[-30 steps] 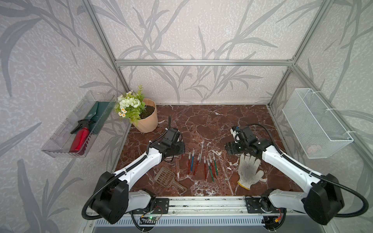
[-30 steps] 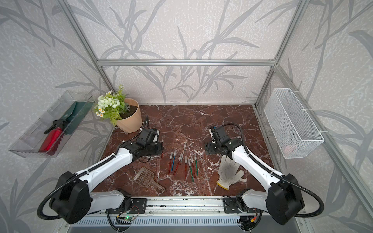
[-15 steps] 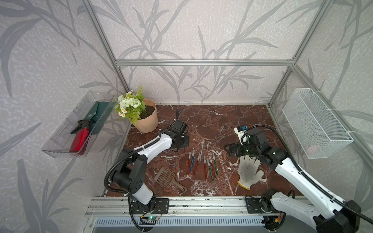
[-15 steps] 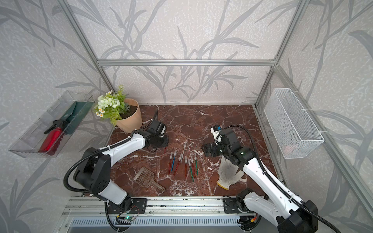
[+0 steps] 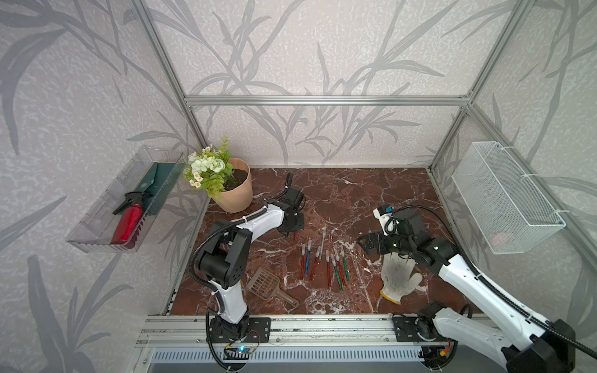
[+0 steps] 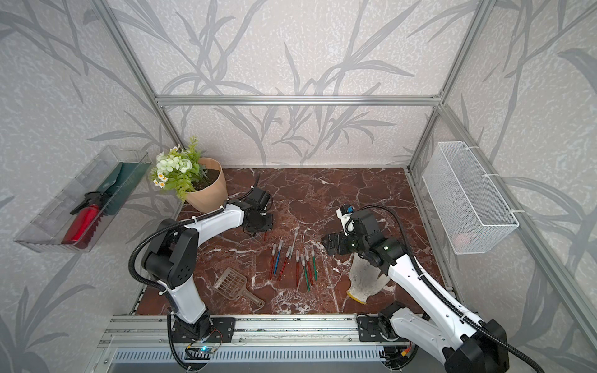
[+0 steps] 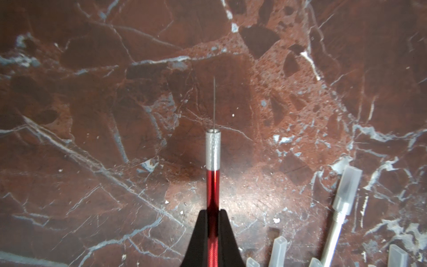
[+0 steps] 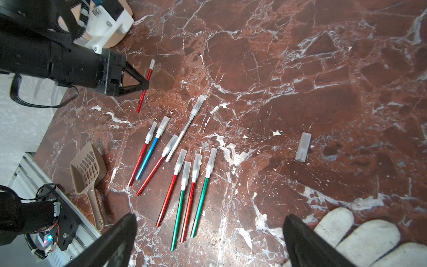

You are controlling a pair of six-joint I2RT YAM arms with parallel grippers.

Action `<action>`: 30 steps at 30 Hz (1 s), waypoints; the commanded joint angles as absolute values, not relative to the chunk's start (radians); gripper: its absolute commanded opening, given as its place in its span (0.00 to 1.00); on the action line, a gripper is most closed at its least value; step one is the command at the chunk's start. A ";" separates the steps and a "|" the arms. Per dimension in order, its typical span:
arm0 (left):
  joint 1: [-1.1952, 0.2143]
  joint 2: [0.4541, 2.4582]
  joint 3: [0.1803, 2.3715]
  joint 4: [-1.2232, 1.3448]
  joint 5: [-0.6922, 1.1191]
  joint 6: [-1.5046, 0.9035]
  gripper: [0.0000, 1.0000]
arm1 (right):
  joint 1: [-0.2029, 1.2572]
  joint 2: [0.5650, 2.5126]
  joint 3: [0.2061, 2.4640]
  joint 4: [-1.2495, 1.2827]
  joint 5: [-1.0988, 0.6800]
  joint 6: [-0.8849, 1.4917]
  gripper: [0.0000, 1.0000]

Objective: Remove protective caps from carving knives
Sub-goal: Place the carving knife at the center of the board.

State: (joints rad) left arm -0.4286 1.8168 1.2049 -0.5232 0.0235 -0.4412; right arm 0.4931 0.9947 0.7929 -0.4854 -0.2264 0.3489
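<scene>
My left gripper point(image 7: 212, 211) is shut on a red carving knife point(image 7: 212, 185); its silver collar and thin bare needle tip stick out past the fingers. In both top views that gripper point(image 5: 290, 231) point(image 6: 258, 233) hangs low over the marble, behind the row of knives. Several carving knives point(image 8: 182, 166) point(image 5: 326, 261) with red, blue, green and silver handles lie mid-table with protective caps point(image 8: 180, 161) on. One loose cap point(image 8: 302, 146) lies alone on the marble. My right gripper point(image 8: 210, 217) point(image 5: 363, 243) stands wide open and empty, right of the row.
A white work glove point(image 5: 399, 274) lies under my right arm. A brown slotted scoop point(image 5: 269, 287) sits front left of the knives. A potted plant point(image 5: 234, 190) stands at the back left. A wire basket point(image 5: 507, 200) and a clear tray point(image 5: 129, 200) hang on the side walls.
My left arm has folded up at the elbow, and its gripper has shifted slightly right with the red knife. My right arm has risen at the elbow, and its jaws have widened a little.
</scene>
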 commanded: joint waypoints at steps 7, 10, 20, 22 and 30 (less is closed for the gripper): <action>-0.417 1.855 1.232 -0.564 -0.004 -0.433 0.07 | 0.500 0.922 0.750 -0.400 -0.256 0.323 0.99; -0.414 1.865 1.232 -0.563 -0.005 -0.427 0.08 | 0.499 0.928 0.754 -0.413 -0.268 0.319 0.99; -0.412 1.872 1.229 -0.560 0.006 -0.429 0.10 | 0.501 0.950 0.755 -0.377 -0.305 0.361 0.99; -0.411 1.877 1.229 -0.561 0.008 -0.431 0.10 | 0.502 0.950 0.751 -0.370 -0.308 0.364 0.99; -0.411 1.899 1.230 -0.540 0.027 -0.452 0.10 | 0.500 0.928 0.756 -0.388 -0.300 0.350 0.99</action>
